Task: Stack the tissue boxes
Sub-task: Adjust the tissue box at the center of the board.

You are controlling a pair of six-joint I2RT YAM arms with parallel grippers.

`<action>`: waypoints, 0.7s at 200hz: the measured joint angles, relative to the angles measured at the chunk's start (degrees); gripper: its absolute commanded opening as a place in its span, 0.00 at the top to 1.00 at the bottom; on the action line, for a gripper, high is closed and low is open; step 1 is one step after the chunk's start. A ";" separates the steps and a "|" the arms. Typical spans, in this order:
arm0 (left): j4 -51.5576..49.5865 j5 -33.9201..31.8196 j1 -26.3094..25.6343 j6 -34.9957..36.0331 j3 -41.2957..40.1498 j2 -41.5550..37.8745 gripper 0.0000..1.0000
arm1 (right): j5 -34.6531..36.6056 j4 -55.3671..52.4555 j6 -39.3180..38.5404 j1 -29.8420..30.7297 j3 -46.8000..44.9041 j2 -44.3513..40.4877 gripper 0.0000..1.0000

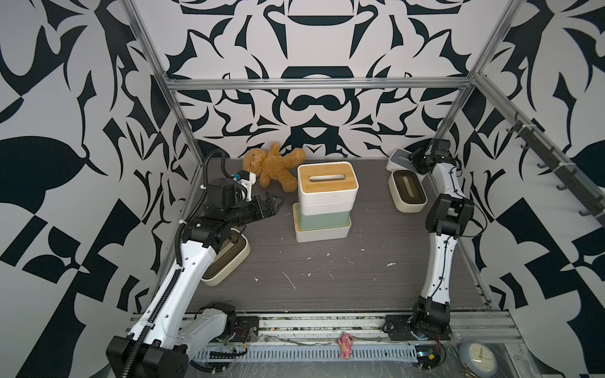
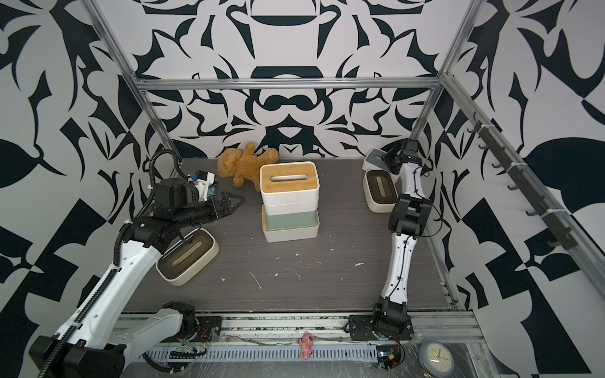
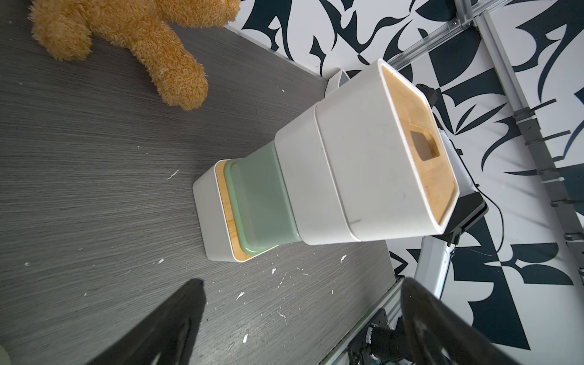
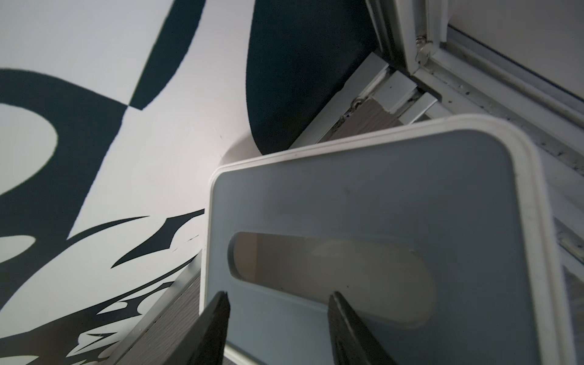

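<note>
**Target:** the white tissue box with a grey slotted lid is sitting in the far right corner of the dark wood-grain worktop. It is just beside a rounded cream box with a dark-brown lid.

**Right gripper**: it is over the grey lid, with both fingertips near the slot. The jaws are standing partly apart, and I cannot tell whether they are pinching.

**Step in hand (my reading):** grasping this box.

**Stack:** four boxes are standing at centre.
- Base: white box with a bamboo lid
- Second: sage green box
- Third: plain white box
- Top: bamboo-lidded white box

A second cream box is lying under the left arm.

**Left gripper**: it is hanging wide apart and empty, between the stack and the brown plush teddy bear.

**Next move calls for:** a firm pinch, a lift clear of the cream neighbour, a high carry, and a level set-down.
</note>
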 measured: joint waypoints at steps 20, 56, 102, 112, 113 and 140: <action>0.09 -0.09 0.00 -0.04 -0.07 0.15 0.01 | 0.20 0.57 0.24 -0.44 1.16 1.07 0.46; 0.87 -0.13 0.00 -0.24 -1.27 0.98 0.01 | 0.20 0.83 0.50 -1.49 4.20 3.50 0.47; 1.88 -0.04 0.00 -1.27 -1.73 2.93 0.01 | 1.05 0.13 0.37 -1.97 4.94 3.80 0.49; 2.34 0.04 0.00 -1.55 -1.95 3.02 0.01 | 1.18 -0.11 0.20 -1.97 4.94 3.78 0.49; 2.36 0.04 0.00 -1.57 -1.97 3.02 0.01 | 1.22 -0.15 0.17 -1.97 4.94 3.78 0.49; 3.23 0.15 0.00 -2.12 -3.19 3.02 0.01 | 1.36 -1.16 -1.20 -1.97 2.71 1.95 0.49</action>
